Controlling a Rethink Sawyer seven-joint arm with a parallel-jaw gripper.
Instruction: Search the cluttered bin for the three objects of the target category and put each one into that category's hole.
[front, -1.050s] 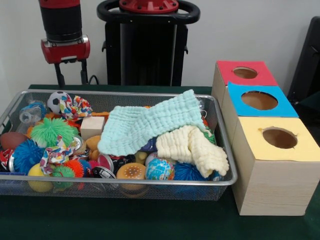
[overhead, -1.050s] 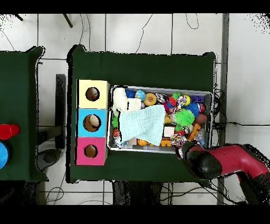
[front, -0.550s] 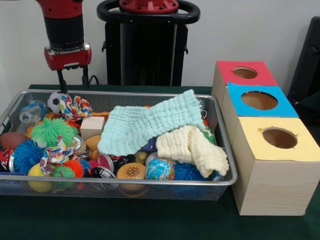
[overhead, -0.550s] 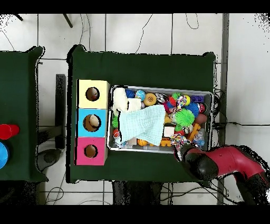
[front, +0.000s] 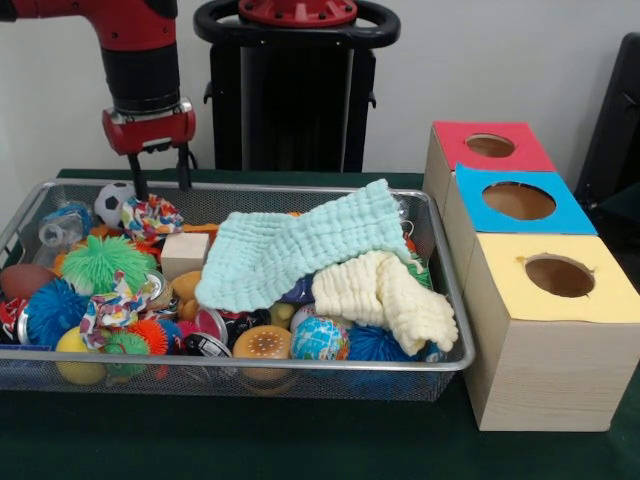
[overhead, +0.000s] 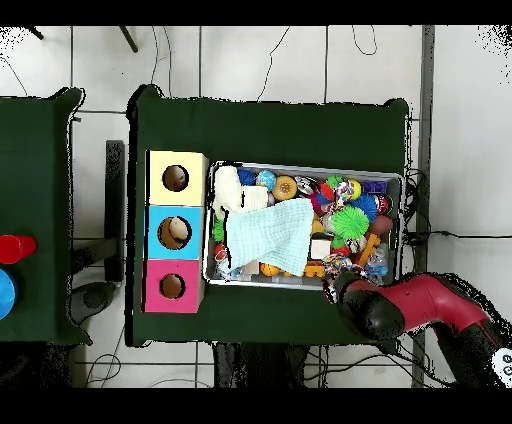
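Gripper (front: 159, 187) from the front: I see two thin black prongs spread apart, empty, at the wire-mesh bin's (front: 250, 372) far rim above a knotted patterned rag (front: 148, 215), with a crinkled mint cloth (front: 300, 245), nubby cream cloth (front: 385, 292) and spiky rubber balls heaped inside. From overhead, my red arm (overhead: 420, 305) hides the gripper at the bin's (overhead: 305, 284) corner, while three wooden boxes with round holes (yellow (overhead: 177, 178), blue (overhead: 175, 233), red (overhead: 172, 286)) line the green worktop (overhead: 270, 125).

A wire bin (overhead: 306, 166) packed with toys sits on the green desk (overhead: 270, 125). A pale green cloth (overhead: 268, 234) lies over its middle. Beside it stand yellow (overhead: 176, 178), blue (overhead: 174, 232) and pink (overhead: 171, 286) boxes with holes. The red arm (overhead: 420, 305) reaches toward the bin's corner.
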